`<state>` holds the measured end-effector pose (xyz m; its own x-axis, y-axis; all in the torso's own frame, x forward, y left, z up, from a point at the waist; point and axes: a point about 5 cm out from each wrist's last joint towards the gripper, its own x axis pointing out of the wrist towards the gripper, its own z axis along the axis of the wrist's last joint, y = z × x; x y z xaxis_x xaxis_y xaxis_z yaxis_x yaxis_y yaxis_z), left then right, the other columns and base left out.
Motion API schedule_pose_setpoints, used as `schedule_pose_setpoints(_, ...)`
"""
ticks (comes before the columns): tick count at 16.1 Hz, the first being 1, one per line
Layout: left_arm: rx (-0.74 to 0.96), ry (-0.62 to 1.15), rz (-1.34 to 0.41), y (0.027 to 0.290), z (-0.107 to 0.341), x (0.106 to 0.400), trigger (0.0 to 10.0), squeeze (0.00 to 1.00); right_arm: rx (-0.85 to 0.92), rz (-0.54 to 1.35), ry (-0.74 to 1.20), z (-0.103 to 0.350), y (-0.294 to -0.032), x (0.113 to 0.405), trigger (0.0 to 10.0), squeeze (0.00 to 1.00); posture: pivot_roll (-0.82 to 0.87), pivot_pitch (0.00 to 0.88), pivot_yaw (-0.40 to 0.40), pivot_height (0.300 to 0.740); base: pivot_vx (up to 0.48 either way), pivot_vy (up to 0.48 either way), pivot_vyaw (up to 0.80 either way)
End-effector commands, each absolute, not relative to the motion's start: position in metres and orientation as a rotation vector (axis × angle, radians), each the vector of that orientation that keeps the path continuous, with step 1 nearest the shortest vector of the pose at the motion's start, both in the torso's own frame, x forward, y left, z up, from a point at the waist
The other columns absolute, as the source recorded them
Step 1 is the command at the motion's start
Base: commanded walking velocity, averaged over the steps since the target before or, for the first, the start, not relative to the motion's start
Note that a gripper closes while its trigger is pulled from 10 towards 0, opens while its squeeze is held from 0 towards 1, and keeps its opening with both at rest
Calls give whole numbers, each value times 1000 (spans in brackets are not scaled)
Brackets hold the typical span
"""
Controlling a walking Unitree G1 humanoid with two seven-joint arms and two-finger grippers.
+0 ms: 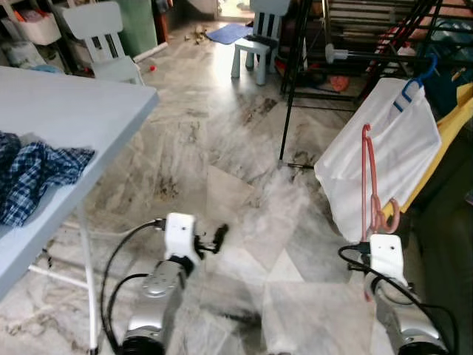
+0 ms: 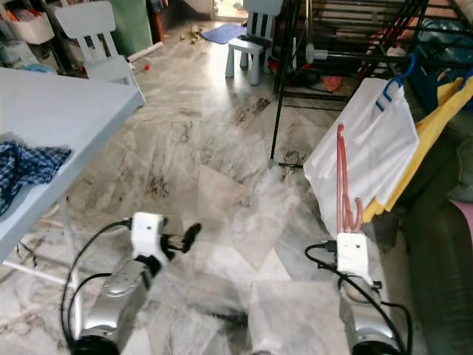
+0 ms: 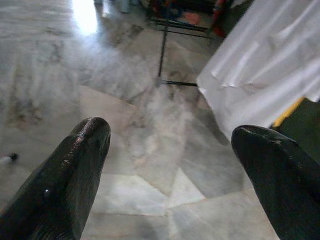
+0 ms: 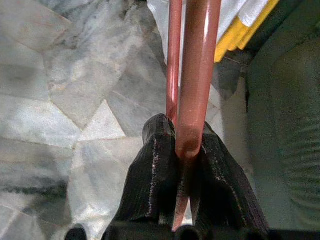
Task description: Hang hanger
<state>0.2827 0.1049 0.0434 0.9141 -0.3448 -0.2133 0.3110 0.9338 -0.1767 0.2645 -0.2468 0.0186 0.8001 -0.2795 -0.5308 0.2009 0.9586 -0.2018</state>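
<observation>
R claw (image 4: pixel 185 165) at 5 o'clock is pressed together on a red hanger (image 1: pixel 367 174) w/ its hook pointing out to the right, just in front of a white garment (image 1: pixel 392 140). L claw (image 3: pixel 170 165) at 7 o'clock is spread w/ nothing between its 2 fingers, over the marble floor (image 1: pixel 236 170). Beyond, at 9 o'clock, a plaid cloth (image 1: pixel 33 174) lies on the surface (image 1: pixel 74 103); the drying rack (image 1: pixel 295 81) stands at 1 o'clock, 2 chairs farther back.

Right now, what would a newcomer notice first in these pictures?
The red hanger, held upright in the right gripper, stands out before a white cloth on a blue hanger. The left gripper is open above the marble floor. A plaid cloth lies on the table at left.
</observation>
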Motion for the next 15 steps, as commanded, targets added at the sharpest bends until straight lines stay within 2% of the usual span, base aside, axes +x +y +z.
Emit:
schedule_pose_setpoints(1,-134,241,-344,103,45,283,10000,0,-149,-251,579,20,-247,265,10000,0,-80,111,-18,740,0,-274,0)
schedule_pose_setpoints(8,-136,243,-348,102,44,283,10000,0,-143,-242,577,20,-245,266,10000,0,-86,115,-21,740,0,-286,0)
schedule_pose_setpoints(12,-135,244,-348,101,44,284,10000,0,-145,-233,582,19,-245,266,10000,0,-85,108,-21,740,0,-401,0)
schedule_pose_setpoints(15,-137,243,-314,105,43,286,10000,0,-148,-226,578,19,-244,268,10000,0,-84,97,-23,740,0,-85,0)
